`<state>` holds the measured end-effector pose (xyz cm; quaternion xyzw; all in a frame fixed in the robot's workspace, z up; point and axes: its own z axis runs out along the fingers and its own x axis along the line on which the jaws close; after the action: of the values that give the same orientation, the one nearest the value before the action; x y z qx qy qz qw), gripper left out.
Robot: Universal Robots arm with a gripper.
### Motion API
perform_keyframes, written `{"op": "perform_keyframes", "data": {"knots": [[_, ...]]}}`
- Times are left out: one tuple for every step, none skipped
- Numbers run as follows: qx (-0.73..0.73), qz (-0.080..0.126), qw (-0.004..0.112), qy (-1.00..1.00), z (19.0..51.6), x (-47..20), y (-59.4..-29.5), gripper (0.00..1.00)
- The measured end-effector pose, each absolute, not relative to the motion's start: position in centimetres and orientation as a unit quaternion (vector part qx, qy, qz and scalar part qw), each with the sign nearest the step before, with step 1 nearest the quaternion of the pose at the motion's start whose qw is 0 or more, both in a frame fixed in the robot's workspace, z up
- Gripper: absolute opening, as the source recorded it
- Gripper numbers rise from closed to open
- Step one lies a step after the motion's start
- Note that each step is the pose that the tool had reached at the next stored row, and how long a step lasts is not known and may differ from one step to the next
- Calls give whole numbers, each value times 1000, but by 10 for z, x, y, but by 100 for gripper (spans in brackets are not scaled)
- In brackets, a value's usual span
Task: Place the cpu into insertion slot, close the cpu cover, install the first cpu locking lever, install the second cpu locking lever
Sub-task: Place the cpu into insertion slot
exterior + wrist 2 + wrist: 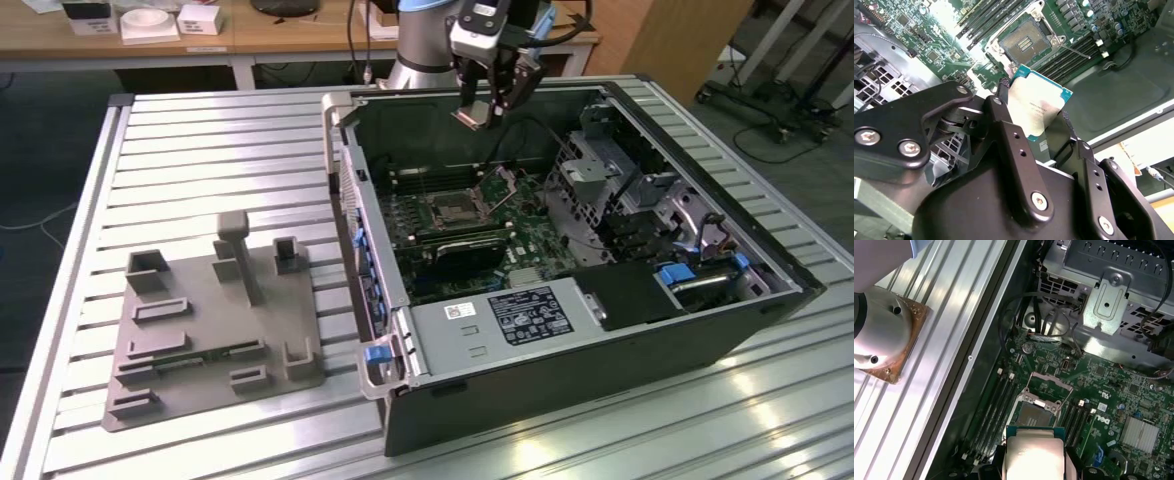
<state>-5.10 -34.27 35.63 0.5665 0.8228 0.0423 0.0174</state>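
Robot arm's black two-finger gripper (486, 112) is clamped on the cpu (1038, 105), the small flat square chip with a pale silver-grey metal lid on a green-edged substrate. One finger is on each of two opposite edges. It grips the edges, I'd say, so nothing touches the contact side and the underside stays free to seat.

Position: the chip hangs in the air over the back part of the black open-sided computer case (587, 340), which lies on the ribbed aluminium table (200, 150). It's well above the green motherboard (1104, 385) and touches nothing but the fingers.

The insertion slot (1035, 415) is the square socket with a dark pin field and shiny rim. It lies below the chip and its pin field is bare. The cpu cover (1051, 376), a thin silver frame, looks swung up at the far side of the socket, which leaves the way down open. I can't make out the locking levers for sure.

Orientation: the metal lid faces up toward the wrist in both wrist views, so the contact side points down at the board. The outline is near-square, so there's no real long axis. In the first wrist view its edges run roughly parallel to the socket's. In the second wrist view it looks somewhat tilted, though that may just be the camera angle.

The placing step is in hand and not yet done.
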Motion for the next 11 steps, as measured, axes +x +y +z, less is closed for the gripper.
{"op": "perform_keyframes", "data": {"knots": [[568,42,17,822,356,-51,-343,54],[569,42,17,821,356,-51,-343,54],[570,42,17,821,356,-51,-343,54],[571,42,18,820,356,-51,-343,54],[571,42,18,819,356,-51,-343,54],[572,42,18,819,356,-51,-343,54],[573,42,18,818,356,-52,-343,54],[574,42,18,818,356,-52,-343,54],[575,42,18,817,356,-52,-343,54],[576,42,18,816,356,-52,-343,54],[577,42,18,816,356,-52,-343,54]]}}
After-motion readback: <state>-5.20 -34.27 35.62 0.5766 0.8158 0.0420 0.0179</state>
